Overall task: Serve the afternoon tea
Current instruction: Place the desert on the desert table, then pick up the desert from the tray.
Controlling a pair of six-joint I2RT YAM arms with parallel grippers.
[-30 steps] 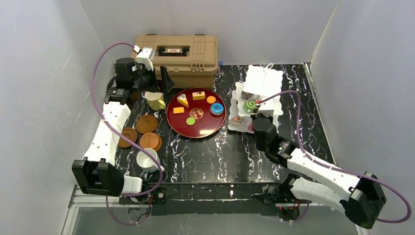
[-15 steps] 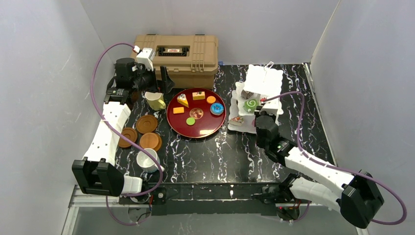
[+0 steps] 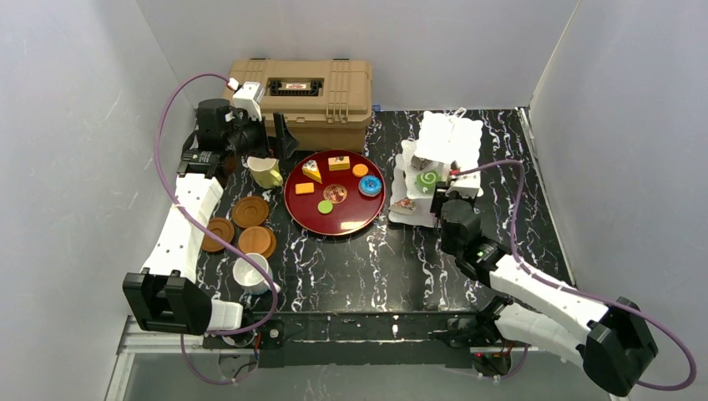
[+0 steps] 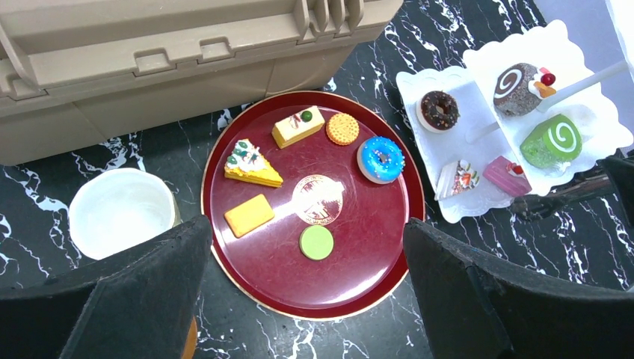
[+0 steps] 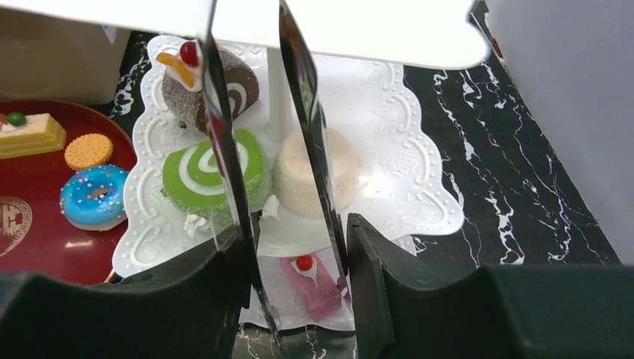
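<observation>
Your right gripper [image 5: 288, 247] is reaching into the stand [image 3: 442, 146] at 2 o'clock, jaws spread, holding dark tongs; left gripper [image 4: 299, 299] is hovering, jaws spread wide.

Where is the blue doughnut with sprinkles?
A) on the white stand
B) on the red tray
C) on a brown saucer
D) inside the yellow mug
B: the blue doughnut lies on the red tray, near its right edge, beside the round biscuit; the only doughnut on the white stand is a brown one.

Tray [image 3: 294, 205] btwn mugs [image 3: 265, 171] & stand [image 3: 447, 138].
</observation>
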